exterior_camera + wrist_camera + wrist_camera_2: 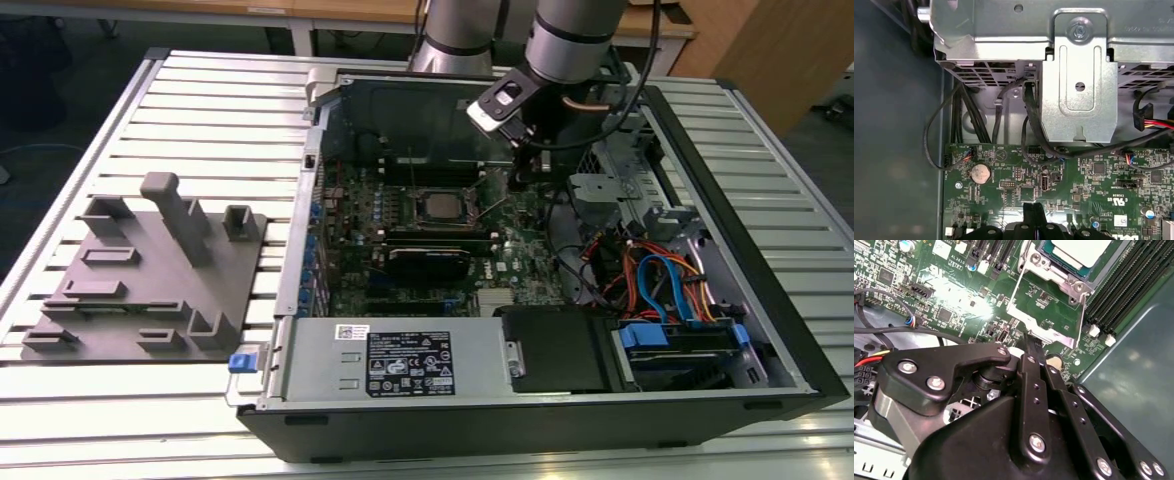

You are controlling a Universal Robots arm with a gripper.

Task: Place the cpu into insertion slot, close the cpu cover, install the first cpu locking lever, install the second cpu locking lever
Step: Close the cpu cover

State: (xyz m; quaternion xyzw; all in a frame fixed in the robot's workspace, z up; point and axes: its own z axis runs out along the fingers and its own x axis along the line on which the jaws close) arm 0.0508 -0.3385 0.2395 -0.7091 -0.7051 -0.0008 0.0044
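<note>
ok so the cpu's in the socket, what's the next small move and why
Probably push the cpu cover over toward the cpu. The chip already lies in the insertion slot, the cover is swung open beside it, and the shut gripper sits at the cover's free edge.

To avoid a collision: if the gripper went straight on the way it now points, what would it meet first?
Probably the cpu cover: in the second wrist view the gripper tip sits at its near edge. Whether they already touch, I cannot tell.
</note>
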